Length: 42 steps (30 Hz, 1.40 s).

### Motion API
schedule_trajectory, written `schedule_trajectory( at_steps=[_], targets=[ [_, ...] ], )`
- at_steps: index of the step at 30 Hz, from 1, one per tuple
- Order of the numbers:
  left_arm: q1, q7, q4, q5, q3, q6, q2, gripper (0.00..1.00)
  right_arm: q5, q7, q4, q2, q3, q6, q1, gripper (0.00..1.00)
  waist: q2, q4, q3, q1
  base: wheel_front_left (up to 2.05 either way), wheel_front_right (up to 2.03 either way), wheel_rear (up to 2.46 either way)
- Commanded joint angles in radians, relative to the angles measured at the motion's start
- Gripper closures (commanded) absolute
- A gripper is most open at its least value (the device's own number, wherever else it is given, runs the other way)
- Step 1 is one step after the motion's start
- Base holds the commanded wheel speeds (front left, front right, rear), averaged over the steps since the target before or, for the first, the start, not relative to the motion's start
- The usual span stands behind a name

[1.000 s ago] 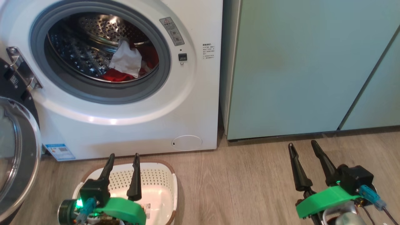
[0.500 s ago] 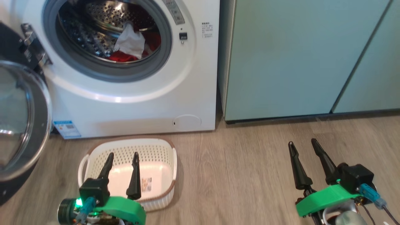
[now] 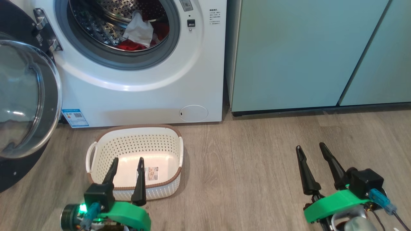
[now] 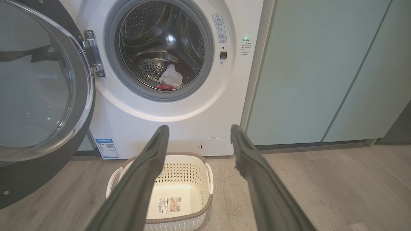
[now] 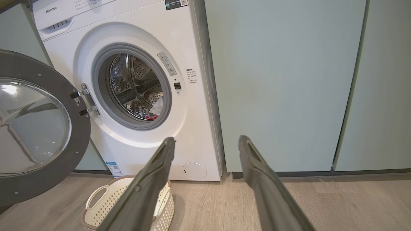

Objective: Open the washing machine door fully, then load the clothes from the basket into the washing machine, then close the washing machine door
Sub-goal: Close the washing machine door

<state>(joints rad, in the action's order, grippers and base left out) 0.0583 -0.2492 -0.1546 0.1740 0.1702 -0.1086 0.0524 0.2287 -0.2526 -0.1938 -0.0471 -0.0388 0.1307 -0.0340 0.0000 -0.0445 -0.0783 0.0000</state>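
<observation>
Washing machine door (image 3: pixel 22 96), the large round one with a wide glossy black rim and a bulging clear glass centre, stands swung wide open at the far left. It hangs from the metal hinge (image 3: pixel 48 32) on the left side of the big white front-loading washing machine (image 3: pixel 144 93). We see the bright red soft clothes (image 3: pixel 128 47) low in the perforated metal drum (image 3: pixel 96 19), with a white patch of fabric on top. We cannot tell whether that patch belongs to the same garment. The small cream-white perforated basket (image 3: pixel 138 126) sits on the wooden floor (image 3: pixel 240 160) just in front of the machine, and we see no fabric in it, just its label sticker. We judge loading done and closing the door the step in hand.

The left gripper (image 3: pixel 127 159) hovers over the basket's near rim, its fingers spread apart and holding nothing. The right gripper (image 3: pixel 310 146) is well apart to the right, in front of the pale teal cabinets (image 3: pixel 289 54), its fingers likewise apart and empty.

From the left fingers the door lies to the left and farther off. Its free edge is out at the left, away from the opening. We judge the left arm much the nearer, and the push must carry that edge rightward toward the drum.
</observation>
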Motion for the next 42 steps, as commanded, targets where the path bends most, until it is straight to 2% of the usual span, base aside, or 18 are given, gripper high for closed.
schedule_trajectory(
  at_steps=[1,17,23,28,33,42],
  targets=[
    [-0.055,-0.013,0.029,-0.008,-0.027,-0.002,-0.002,0.00,0.002,-0.009,0.030,-0.003,-0.023,0.000,0.041,0.00,0.0000,0.001,0.000,0.0000,0.00,0.00,0.00],
    [-0.049,-0.013,0.031,-0.014,-0.026,0.002,-0.002,0.00,-0.003,-0.009,0.029,-0.003,-0.028,0.000,0.035,0.00,0.0000,0.008,0.004,0.0000,0.00,0.00,0.00],
    [-0.054,-0.013,0.027,-0.018,-0.014,0.006,-0.002,0.00,0.002,-0.009,0.036,-0.003,-0.032,0.000,0.031,0.00,0.0000,0.047,0.019,0.0000,0.00,0.00,0.00],
    [-0.059,-0.013,0.018,-0.009,-0.009,0.006,-0.002,0.00,0.012,-0.009,0.044,-0.003,-0.031,0.000,0.025,0.00,0.0000,0.127,0.039,0.0000,0.00,0.00,0.00],
    [-0.069,-0.013,0.011,-0.017,-0.002,0.010,-0.002,0.00,0.020,-0.009,0.051,-0.003,-0.031,0.000,0.020,0.00,0.0000,0.249,0.049,0.0000,0.00,0.00,0.00],
    [-0.058,-0.013,0.014,-0.052,-0.054,0.023,-0.002,0.00,0.054,-0.009,0.057,-0.003,-0.060,0.000,0.034,0.00,0.0000,0.445,0.038,0.0000,0.00,0.00,0.00]
  ],
)
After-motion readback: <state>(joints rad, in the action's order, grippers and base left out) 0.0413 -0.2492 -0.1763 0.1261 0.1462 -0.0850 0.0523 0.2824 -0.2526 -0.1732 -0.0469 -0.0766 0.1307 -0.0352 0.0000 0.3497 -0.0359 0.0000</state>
